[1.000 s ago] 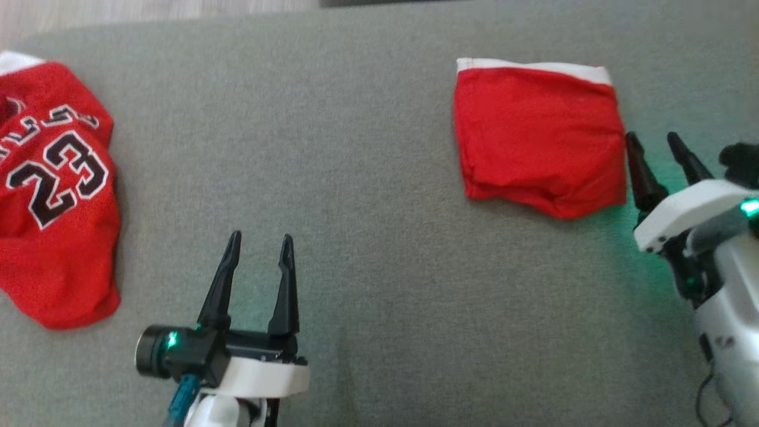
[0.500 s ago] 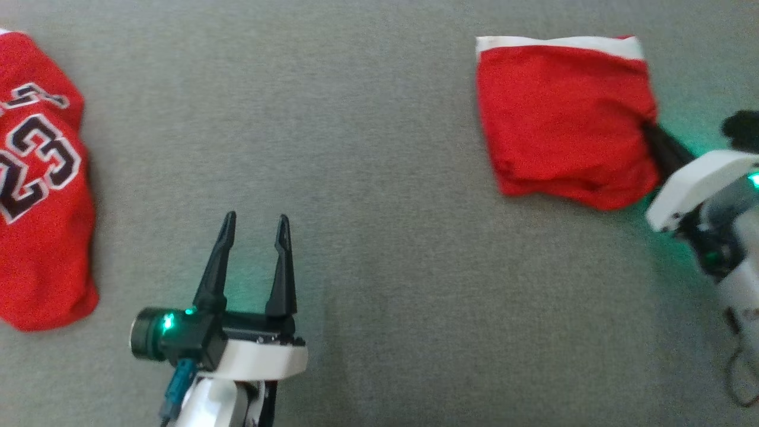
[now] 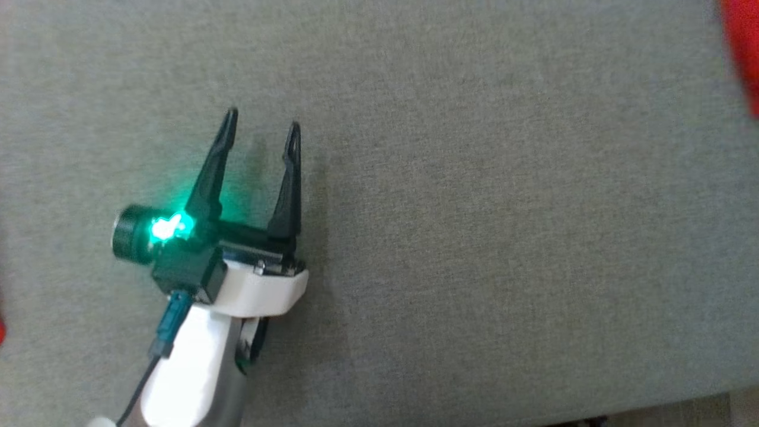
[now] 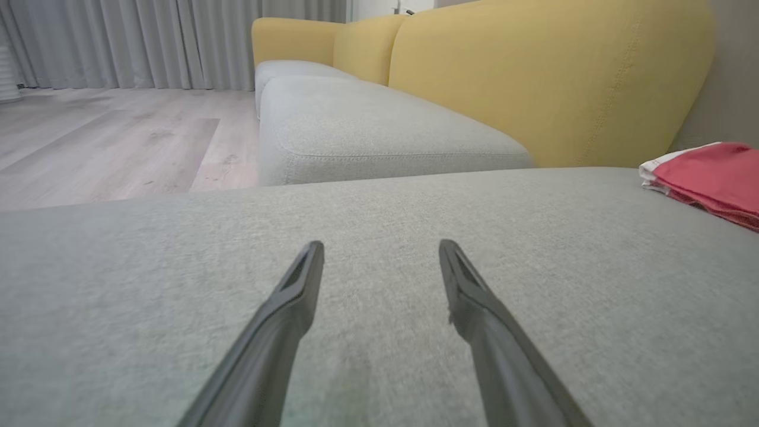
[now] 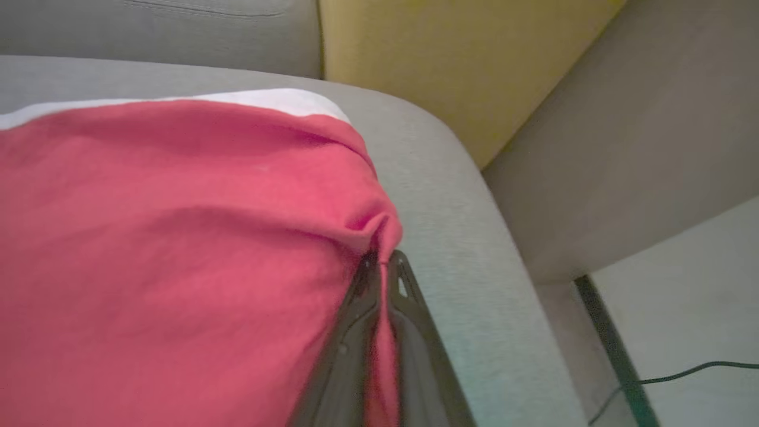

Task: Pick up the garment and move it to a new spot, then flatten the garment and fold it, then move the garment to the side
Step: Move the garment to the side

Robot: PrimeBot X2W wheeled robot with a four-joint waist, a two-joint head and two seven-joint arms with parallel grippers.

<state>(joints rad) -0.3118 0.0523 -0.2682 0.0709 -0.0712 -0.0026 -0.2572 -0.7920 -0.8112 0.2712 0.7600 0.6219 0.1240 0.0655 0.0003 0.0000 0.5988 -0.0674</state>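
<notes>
Pinching the soft, light red garment (image 5: 178, 237) by its right edge at the right end of the sofa seat (image 5: 462, 201), the right gripper (image 5: 382, 267) is probably inviting sag, while the left gripper (image 3: 262, 117) is hovering spread and empty.

The garment (image 3: 744, 53) runs off the far right edge, blurred. A red sliver (image 3: 2, 329) at the near left edge is too small to tell. Pinched cloth partly hides the right gripper (image 5: 382, 261) tips.

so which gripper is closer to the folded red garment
Right. The right gripper is shut on an edge of the red garment; the left gripper is open over the grey cushion, well apart from it.
</notes>
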